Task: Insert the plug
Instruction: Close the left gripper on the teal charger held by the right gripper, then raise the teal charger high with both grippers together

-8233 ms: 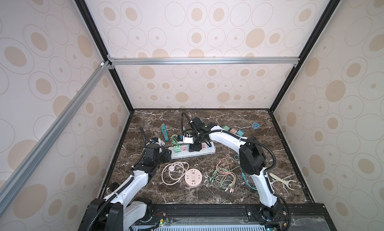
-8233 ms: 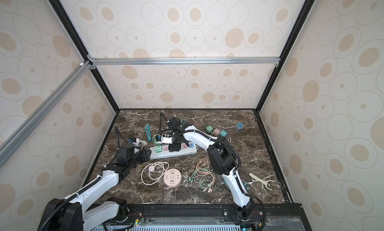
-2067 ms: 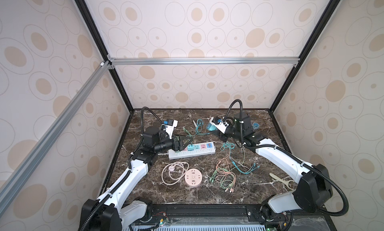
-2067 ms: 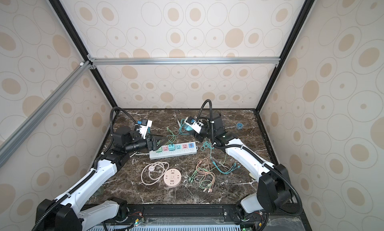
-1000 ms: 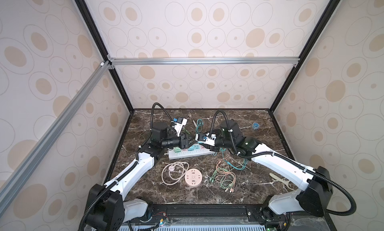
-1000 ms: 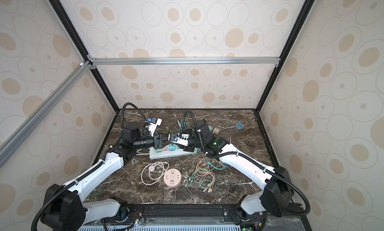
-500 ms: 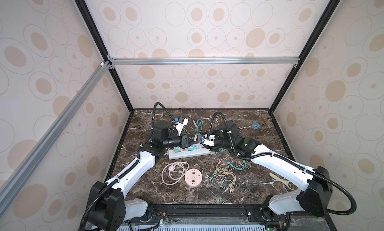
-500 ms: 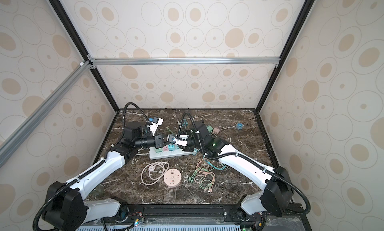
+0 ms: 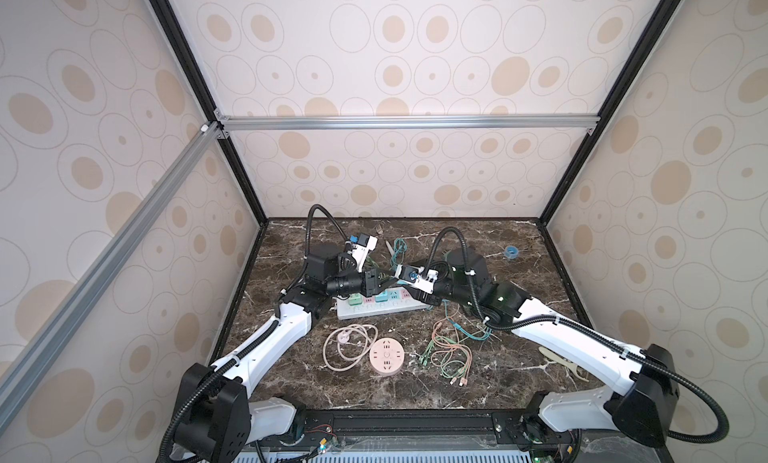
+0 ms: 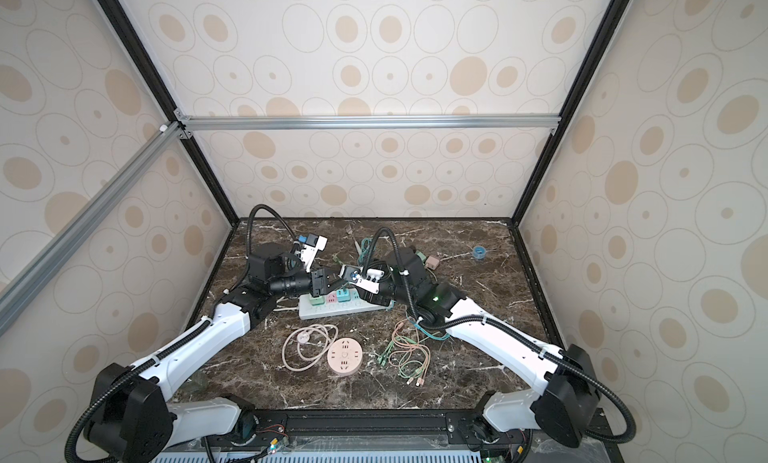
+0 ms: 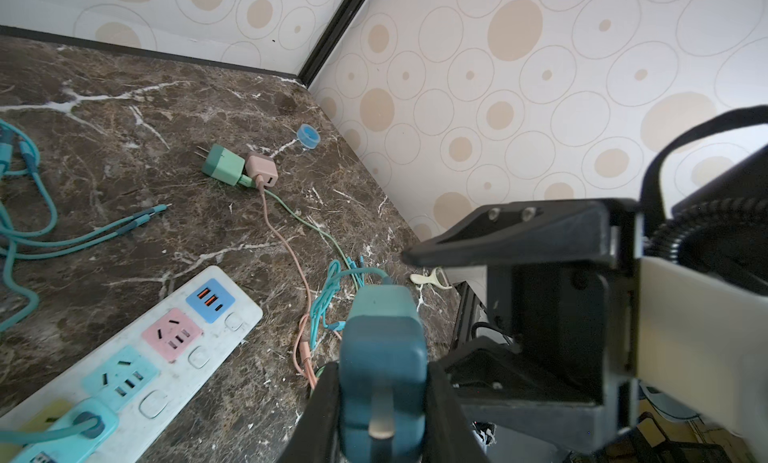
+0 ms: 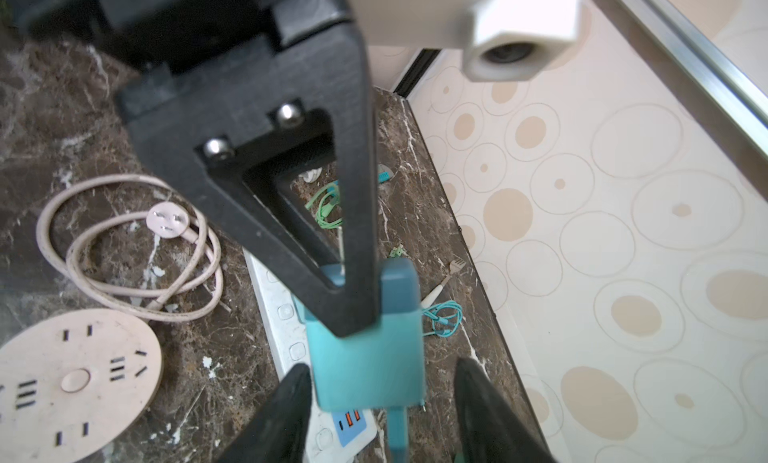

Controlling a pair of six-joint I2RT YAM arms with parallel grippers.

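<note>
A teal plug [image 11: 382,357] with a teal cable hangs above the table between my two grippers. My left gripper [image 11: 382,402] is shut on it, and both fingers [image 11: 320,411] press its sides. My right gripper [image 12: 378,411] faces it from the other side and is open. One of its fingers [image 12: 486,415] stands well clear of the plug [image 12: 374,369]. In both top views the grippers [image 9: 384,283] [image 10: 334,281] meet just above the white power strip [image 9: 382,305] [image 10: 345,307]. The strip's [image 11: 137,357] pink and light-teal sockets are free, and another teal plug [image 11: 79,427] sits in it.
A round pink socket disc [image 9: 386,355] and a coiled pink cable [image 9: 347,344] lie in front of the strip. Tangled thin cables [image 9: 449,348] lie to the right. A green charger [image 11: 222,165], a pink charger [image 11: 262,170] and a blue tape roll [image 9: 510,252] lie behind.
My left gripper has closed on the teal plug. My right gripper has opened off it. Both arms have risen above the strip.
</note>
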